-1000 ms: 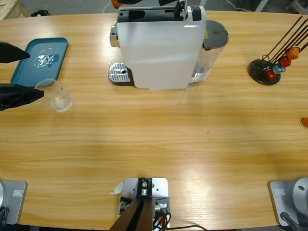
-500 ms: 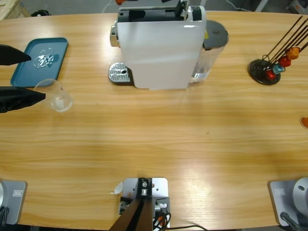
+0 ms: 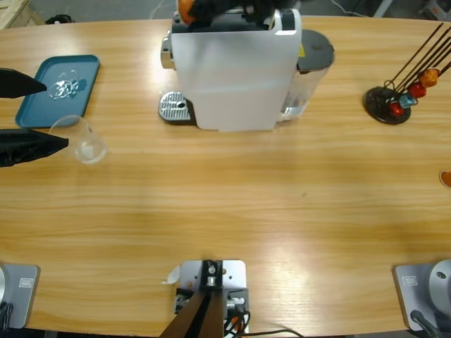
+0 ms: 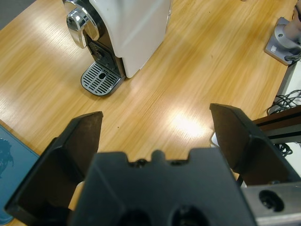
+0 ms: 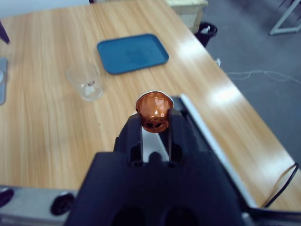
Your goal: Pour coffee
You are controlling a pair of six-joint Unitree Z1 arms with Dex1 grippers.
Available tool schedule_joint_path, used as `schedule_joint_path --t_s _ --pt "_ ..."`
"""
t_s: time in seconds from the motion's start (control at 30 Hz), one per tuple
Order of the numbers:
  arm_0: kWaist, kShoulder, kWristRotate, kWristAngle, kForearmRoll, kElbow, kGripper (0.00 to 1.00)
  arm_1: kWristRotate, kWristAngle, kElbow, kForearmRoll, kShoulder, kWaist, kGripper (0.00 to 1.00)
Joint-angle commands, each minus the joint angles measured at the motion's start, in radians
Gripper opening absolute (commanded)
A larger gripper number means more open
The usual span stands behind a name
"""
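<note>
— What did we find on the long wooden table (image 3: 232,204)?

— At twelve o'clock stood the white coffee machine (image 3: 236,67), its metal drip grate (image 3: 174,107) at its nine o'clock side. Towards ten o'clock lay a blue tray (image 3: 60,88), and just beside it, at its five o'clock, a clear glass tumbler (image 3: 83,139) stood upright.

— And at the other end?

— At two o'clock we saw a black capsule stand (image 3: 387,104) bearing small coloured capsules (image 3: 412,91).
</note>
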Motion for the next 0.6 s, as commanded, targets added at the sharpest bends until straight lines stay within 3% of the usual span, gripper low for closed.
schedule_joint_path --t_s 0.03,0.6 --pt "-0.002 -0.022 0.009 0.013 -0.007 0.036 1.0 0.031 0.015 0.083 -0.105 0.029 0.009 0.108" --pt "-0.002 0.003 0.012 0.012 -0.011 0.039 1.0 0.016 0.029 0.031 -0.112 0.093 -0.043 0.108"
